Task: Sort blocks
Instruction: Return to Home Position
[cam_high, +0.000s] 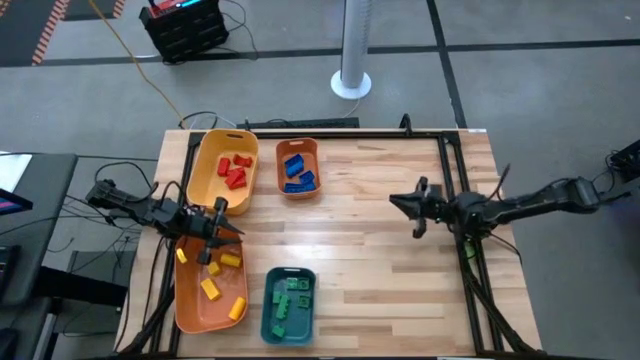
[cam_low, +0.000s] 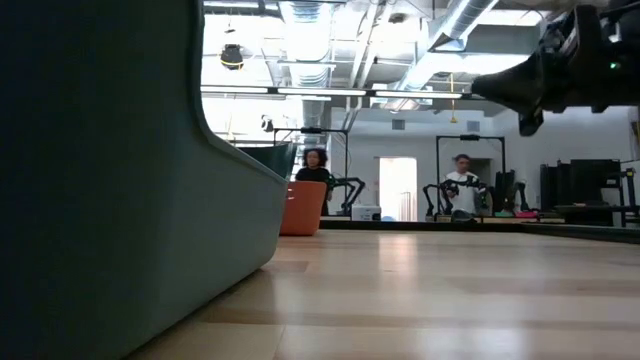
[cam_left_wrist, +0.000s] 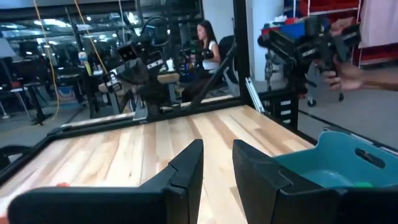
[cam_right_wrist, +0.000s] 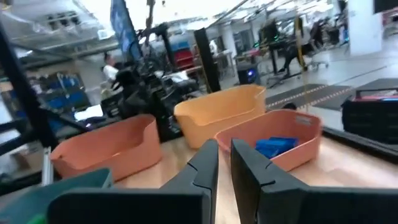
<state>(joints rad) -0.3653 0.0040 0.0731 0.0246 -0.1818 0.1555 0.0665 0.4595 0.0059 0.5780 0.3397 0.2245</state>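
The blocks lie sorted in trays at the table's left. Red ones (cam_high: 235, 170) are in the yellow tray (cam_high: 205, 172), and blue ones (cam_high: 298, 172) are in the small orange tray (cam_high: 279, 170). Yellow ones (cam_high: 215, 282) are in the long orange tray (cam_high: 190, 305), and green ones (cam_high: 288, 300) are in the teal tray (cam_high: 268, 315). My left gripper (cam_high: 232, 232) (cam_left_wrist: 217, 149) hovers level over the long orange tray's far end, slightly open with nothing between its fingers. My right gripper (cam_high: 395, 201) (cam_right_wrist: 224, 148) is shut and empty above the bare table's middle right, pointing toward the trays.
Bare wood stretches between the trays and my right arm. A black frame rail (cam_high: 330, 132) runs along the table's far edge. In the low view the teal tray's wall (cam_low: 120, 200) fills the left. People sit in the room beyond, and a hand (cam_left_wrist: 348, 73) shows near another arm there.
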